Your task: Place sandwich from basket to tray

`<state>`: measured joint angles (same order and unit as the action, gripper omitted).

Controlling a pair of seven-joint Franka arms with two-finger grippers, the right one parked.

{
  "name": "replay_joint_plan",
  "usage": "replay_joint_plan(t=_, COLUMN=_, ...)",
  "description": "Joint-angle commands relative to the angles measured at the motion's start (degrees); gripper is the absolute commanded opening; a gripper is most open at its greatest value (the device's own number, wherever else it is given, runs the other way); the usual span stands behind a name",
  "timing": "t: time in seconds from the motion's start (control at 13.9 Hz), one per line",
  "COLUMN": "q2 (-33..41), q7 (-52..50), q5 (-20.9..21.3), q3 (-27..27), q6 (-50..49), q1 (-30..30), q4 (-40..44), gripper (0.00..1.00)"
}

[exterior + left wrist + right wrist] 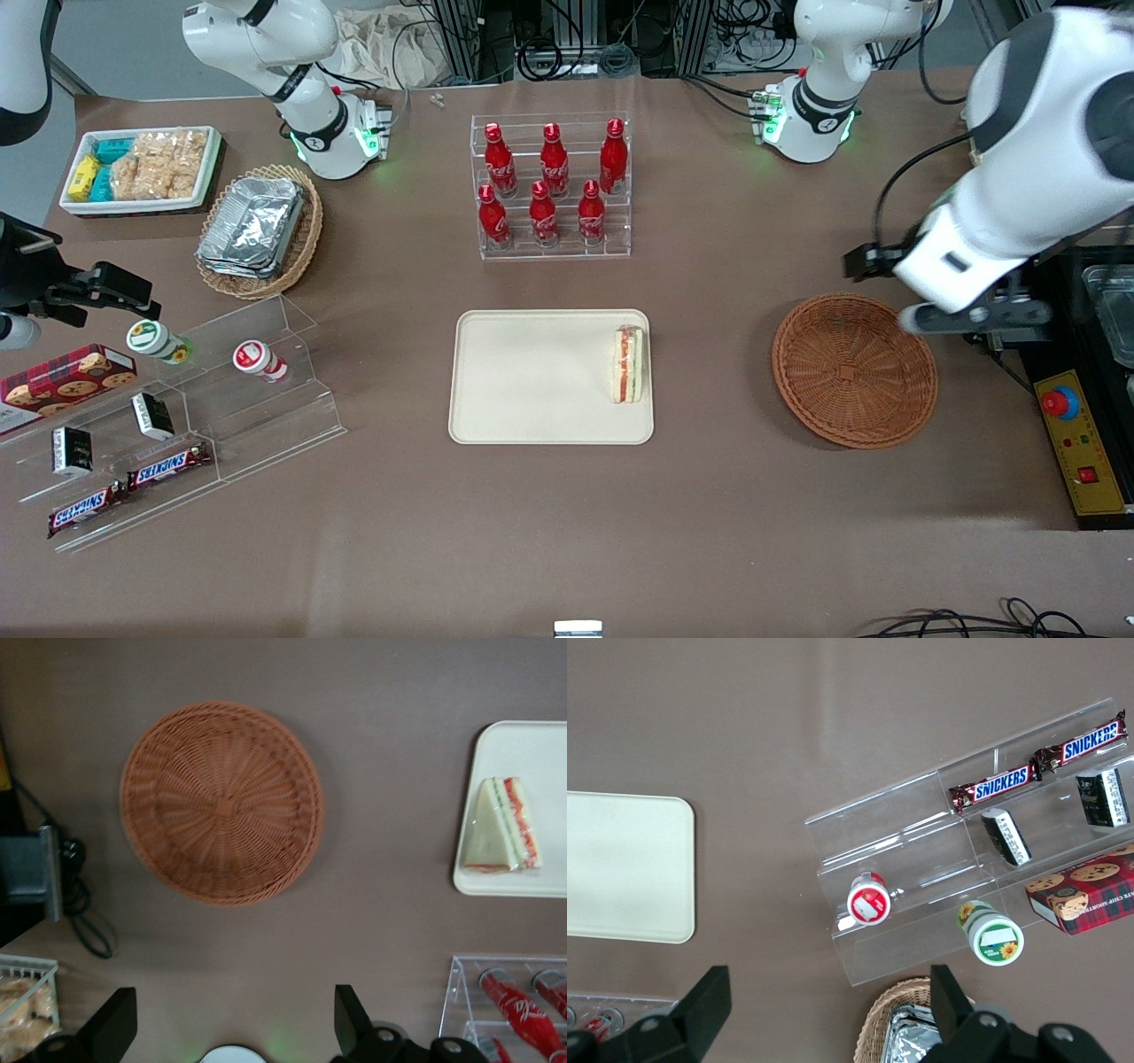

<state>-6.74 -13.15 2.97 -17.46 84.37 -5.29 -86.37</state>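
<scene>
The sandwich (628, 364) (503, 826), a pale bread wedge with a red and green filling stripe, lies on the cream tray (532, 381) (532, 753), close to the rim nearest the basket. The round reddish-brown basket (854, 369) (221, 802) stands beside the tray toward the working arm's end and has nothing in it. My gripper (939, 319) (232, 1001) hangs high over the table at the basket's edge, farther from the front camera than the basket's middle. It is open, with its fingers wide apart and nothing between them.
A clear rack of red bottles (554, 186) stands farther from the front camera than the tray. Toward the parked arm's end are a tan basket of foil containers (259, 230), a white snack bin (142, 168) and an acrylic snack stand (177, 416). A yellow control box (1076, 443) sits by the basket.
</scene>
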Motion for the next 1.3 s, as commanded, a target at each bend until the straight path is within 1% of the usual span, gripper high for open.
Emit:
replay_joint_plan(t=0.0, q2=5.93, q7=2.17, q5=-1.65, q3=6.27, q6=-0.09, q1=3.25, q4=-5.81, gripper=1.0)
replay_joint_plan(t=0.07, q2=7.34, q7=2.17, q5=-1.65, q3=8.21, q6=0.17, q1=4.66, q4=-7.57, gripper=1.0)
replay_joint_plan(t=0.29, q2=6.39, q7=1.64, q5=-1.91, q3=8.76, q6=0.18, q1=5.11, q4=-6.01, gripper=1.0)
replay_joint_plan(t=0.43, q2=6.38, q7=2.08, q5=-4.1, q3=8.93, q6=-0.09, q1=4.94, q4=-5.3, gripper=1.0)
replay_joint_plan(t=0.51, q2=6.65, q7=2.08, q5=-4.54, q3=9.2, q6=0.0, q1=4.93, q4=-5.38, gripper=1.0)
replay_joint_plan(t=1.23, q2=12.27, q7=2.25, q5=-4.02, q3=9.55, q6=2.99, q1=4.85, q4=-11.71, gripper=1.0)
